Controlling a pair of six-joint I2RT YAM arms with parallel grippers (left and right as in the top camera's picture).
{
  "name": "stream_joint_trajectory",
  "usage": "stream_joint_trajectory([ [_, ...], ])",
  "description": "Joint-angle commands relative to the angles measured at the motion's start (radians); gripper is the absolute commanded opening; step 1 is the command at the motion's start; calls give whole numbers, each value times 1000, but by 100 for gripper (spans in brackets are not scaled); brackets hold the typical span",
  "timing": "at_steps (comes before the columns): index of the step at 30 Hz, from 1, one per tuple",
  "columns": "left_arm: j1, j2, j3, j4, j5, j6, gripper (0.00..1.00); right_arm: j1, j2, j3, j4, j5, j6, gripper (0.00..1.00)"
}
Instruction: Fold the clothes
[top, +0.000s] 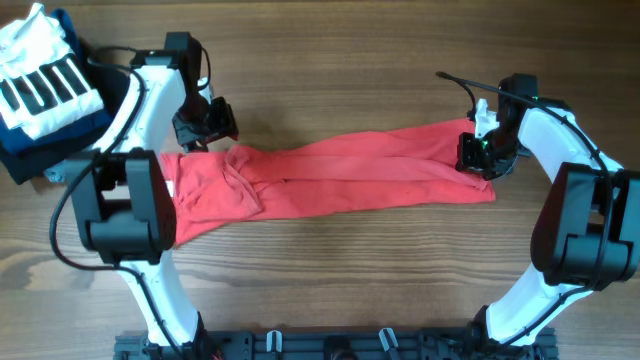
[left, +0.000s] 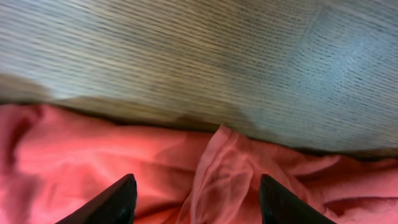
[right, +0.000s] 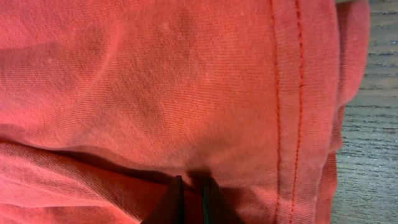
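Note:
The red T-shirt (top: 330, 175) lies stretched in a long band across the table, bunched and wrinkled at its left end. No lettering shows. My left gripper (top: 205, 128) is open at the shirt's upper left edge; in the left wrist view its two fingers (left: 196, 199) spread wide over a raised fold of red cloth (left: 224, 168). My right gripper (top: 480, 155) sits on the shirt's right end. In the right wrist view its fingers (right: 193, 196) are pinched together on a fold of the red shirt (right: 155, 93), near the stitched hem (right: 289, 93).
A white black-striped garment (top: 40, 85) lies on navy folded clothes (top: 45, 150) at the back left corner. Bare wooden table (top: 330, 280) runs in front of the shirt. The arm bases stand at the front edge.

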Motion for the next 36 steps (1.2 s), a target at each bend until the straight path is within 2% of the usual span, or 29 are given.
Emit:
stream_joint_trajectory([
  [1, 4, 39, 1, 19, 57, -13, 63, 1, 15, -8, -2, -20, 5, 11],
  [8, 4, 84, 1, 64, 62, -13, 58, 1, 15, -8, -2, -20, 5, 11],
  [13, -3, 122, 1, 91, 101, -13, 45, 1, 15, -8, -2, -20, 5, 11],
  [15, -11, 127, 1, 90, 101, -13, 37, 1, 15, -8, -2, -20, 5, 11],
  [19, -28, 127, 1, 93, 101, -13, 13, 1, 15, -8, -3, -20, 5, 11],
  [21, -29, 127, 1, 98, 101, -13, 5, 1, 15, -8, -5, -20, 5, 11],
  [27, -27, 107, 16, 109, 116, -5, 4, 1, 15, -8, -5, -20, 5, 11],
  [36, -31, 16, 68, 132, 287, 3, 4, 1, 15, -8, -4, -20, 5, 11],
])
